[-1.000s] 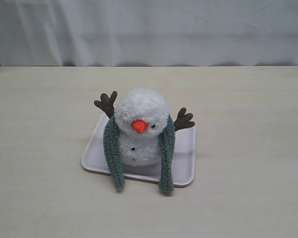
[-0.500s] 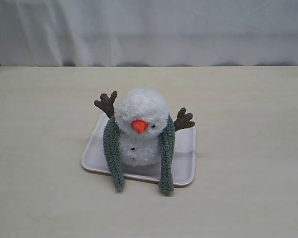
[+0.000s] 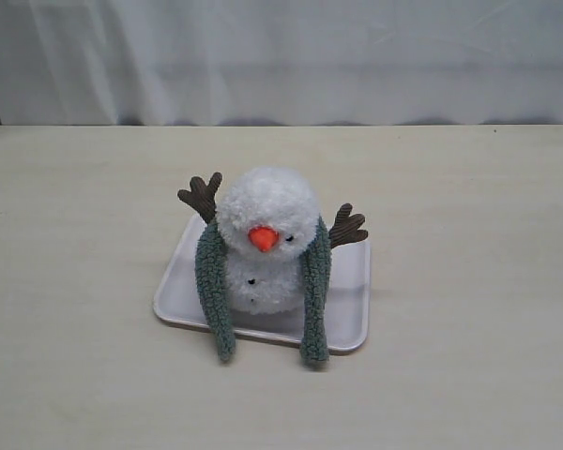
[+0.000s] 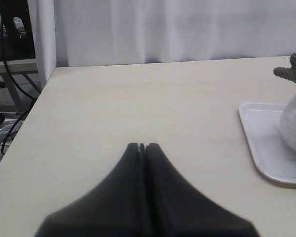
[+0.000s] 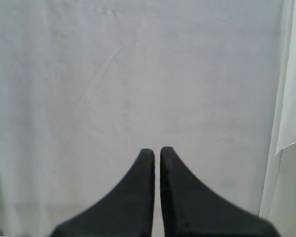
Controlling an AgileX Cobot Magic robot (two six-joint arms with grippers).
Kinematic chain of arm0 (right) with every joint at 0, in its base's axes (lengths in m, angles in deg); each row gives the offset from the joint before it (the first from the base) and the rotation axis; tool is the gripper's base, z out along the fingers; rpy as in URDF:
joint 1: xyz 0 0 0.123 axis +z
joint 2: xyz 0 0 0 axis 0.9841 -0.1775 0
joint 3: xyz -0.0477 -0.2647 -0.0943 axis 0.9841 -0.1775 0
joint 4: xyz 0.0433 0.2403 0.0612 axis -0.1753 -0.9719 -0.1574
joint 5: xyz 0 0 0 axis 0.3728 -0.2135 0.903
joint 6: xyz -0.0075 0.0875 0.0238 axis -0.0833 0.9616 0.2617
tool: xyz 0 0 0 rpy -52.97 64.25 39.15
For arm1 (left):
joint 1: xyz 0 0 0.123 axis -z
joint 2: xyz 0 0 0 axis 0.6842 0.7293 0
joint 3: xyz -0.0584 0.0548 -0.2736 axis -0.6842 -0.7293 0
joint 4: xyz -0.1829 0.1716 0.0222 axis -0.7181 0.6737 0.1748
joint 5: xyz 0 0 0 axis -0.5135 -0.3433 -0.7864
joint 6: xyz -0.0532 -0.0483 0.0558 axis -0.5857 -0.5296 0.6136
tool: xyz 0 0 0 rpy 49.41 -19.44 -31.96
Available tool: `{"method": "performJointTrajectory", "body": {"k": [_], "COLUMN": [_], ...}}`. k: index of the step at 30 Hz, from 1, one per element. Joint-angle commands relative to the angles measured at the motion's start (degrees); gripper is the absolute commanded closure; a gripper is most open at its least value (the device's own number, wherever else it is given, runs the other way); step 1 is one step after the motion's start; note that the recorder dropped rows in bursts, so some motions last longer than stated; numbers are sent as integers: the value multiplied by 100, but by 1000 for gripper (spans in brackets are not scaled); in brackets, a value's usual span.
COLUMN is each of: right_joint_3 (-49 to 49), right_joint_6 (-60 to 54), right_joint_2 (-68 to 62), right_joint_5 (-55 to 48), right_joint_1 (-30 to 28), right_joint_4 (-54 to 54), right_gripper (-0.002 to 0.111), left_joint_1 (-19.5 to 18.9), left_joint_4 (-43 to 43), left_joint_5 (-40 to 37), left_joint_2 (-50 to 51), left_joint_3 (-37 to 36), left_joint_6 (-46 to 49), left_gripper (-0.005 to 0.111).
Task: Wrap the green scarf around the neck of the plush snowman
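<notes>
The plush snowman stands upright on a white tray in the middle of the table, orange nose toward the camera. The green scarf passes behind its neck, and both ends hang down the front past the tray's near edge, uncrossed. Neither gripper shows in the exterior view. My left gripper is shut and empty above bare table, well away from the snowman, whose side shows at the picture's edge. My right gripper has its fingers almost together, holding nothing, and faces a white curtain.
A white curtain hangs behind the table's far edge. In the left wrist view the table's corner borders cables and a stand. The tray's rim lies near the left gripper's side.
</notes>
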Motion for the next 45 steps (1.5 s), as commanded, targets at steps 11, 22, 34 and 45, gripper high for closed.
{"method": "performJointTrajectory", "body": {"k": [11, 22, 34, 45], "right_joint_3": [34, 34, 34, 34], "right_joint_6": [-44, -44, -44, -44], "right_joint_2": [12, 12, 12, 12], "right_joint_5": [-1388, -1513, -1513, -1513], "right_joint_1": [-36, -36, -36, -36], "right_joint_4": [-22, -22, -22, -22], "right_gripper": [104, 104, 104, 104], "left_joint_1": [-29, -29, -29, -29], "left_joint_4": [-40, -40, -40, -40], "left_joint_5": [71, 71, 71, 71], "left_joint_2": [-10, -10, -10, -10], "left_joint_3": [-21, -21, -21, -21], "left_joint_6": [-19, -19, -19, -19], "left_gripper": [107, 107, 107, 107]}}
